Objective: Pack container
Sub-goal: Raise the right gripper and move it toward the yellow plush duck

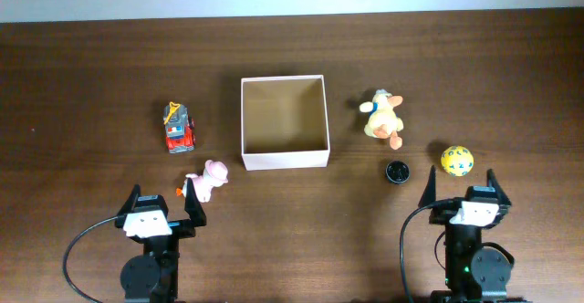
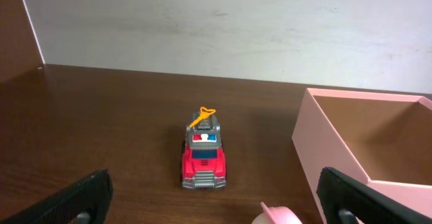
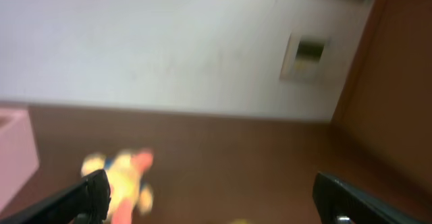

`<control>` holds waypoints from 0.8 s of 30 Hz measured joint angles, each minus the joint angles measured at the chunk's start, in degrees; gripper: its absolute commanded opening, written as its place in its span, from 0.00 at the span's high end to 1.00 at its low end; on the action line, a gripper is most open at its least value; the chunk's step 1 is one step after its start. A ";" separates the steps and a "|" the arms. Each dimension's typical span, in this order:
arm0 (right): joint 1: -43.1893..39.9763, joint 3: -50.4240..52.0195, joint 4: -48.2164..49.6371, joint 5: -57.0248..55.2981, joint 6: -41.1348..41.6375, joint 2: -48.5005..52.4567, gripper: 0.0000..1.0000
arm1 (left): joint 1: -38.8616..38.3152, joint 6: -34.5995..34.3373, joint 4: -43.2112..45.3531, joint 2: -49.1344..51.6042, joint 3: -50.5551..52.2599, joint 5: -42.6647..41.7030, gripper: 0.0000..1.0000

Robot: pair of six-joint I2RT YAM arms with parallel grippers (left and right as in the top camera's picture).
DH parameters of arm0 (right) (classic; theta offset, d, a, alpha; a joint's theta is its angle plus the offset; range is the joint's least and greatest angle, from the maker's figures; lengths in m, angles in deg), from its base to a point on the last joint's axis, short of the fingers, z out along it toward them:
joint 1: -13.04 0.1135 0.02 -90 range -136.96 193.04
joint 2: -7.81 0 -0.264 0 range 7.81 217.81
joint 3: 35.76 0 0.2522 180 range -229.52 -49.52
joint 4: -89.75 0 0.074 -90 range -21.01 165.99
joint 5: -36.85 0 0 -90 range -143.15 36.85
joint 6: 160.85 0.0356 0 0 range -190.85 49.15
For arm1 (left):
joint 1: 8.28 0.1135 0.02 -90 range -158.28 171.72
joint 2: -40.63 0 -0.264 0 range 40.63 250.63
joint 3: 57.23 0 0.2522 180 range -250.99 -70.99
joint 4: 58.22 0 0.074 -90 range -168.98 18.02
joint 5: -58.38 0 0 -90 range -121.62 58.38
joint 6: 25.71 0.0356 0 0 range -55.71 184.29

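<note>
The container, a square open box with pale walls and a tan inside, stands mid-table and holds nothing. A red toy fire truck lies to its left, and a pink plush toy sits near its front left corner. On its right are a yellow plush duck, a small black round thing and a yellow ball. My left gripper is open, just left of the pink toy. In the left wrist view the truck faces my open left gripper, beside the container's wall. My right gripper is open below the ball.
The right wrist view is blurred: the duck shows at lower left, the container's corner at the left edge, and a pale wall behind the table's far edge. Bare wood lies between both arms.
</note>
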 measured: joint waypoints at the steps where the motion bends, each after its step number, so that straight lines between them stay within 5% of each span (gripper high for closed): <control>1: 0.00 0.00 2.36 -0.17 -0.48 0.00 0.01 | 0.00 0.02 0.00 0.00 0.00 0.00 0.01; 14: 0.00 0.00 20.17 0.50 -1.57 0.00 0.01 | 0.00 0.02 -0.11 0.00 0.00 0.02 0.01; 24: 0.00 -3.10 12.98 -2.05 9.99 4.48 0.01 | 0.00 0.02 -0.09 0.00 0.00 0.00 0.01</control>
